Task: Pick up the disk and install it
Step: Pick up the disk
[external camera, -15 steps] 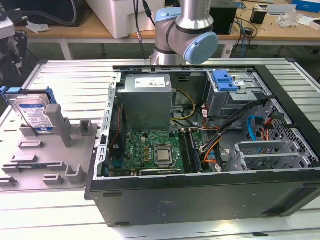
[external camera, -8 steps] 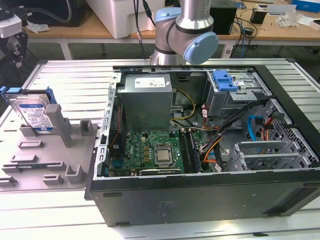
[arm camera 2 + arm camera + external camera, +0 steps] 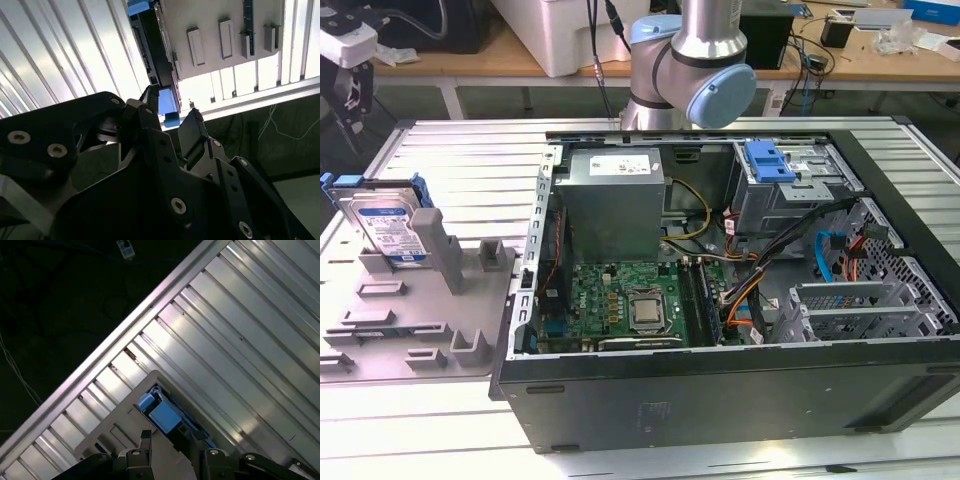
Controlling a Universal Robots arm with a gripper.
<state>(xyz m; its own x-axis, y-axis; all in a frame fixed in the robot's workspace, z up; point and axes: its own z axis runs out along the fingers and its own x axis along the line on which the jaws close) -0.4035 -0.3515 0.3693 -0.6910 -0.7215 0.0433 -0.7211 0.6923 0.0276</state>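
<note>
Hovering right over grey stand (image 3: 448, 255), gripper (image 3: 171, 105) part open, holding nothing; disk (image 3: 388, 225) parked on edge in that stand, blue carrier (image 3: 162, 416) up, prob so fingers (image 3: 192, 131) can straddle it from above.

Ribbed aluminium tabletop (image 3: 450, 160), wooden workbench (image 3: 470, 62) behind it, dark floor (image 3: 60, 300) past the table edge
</note>
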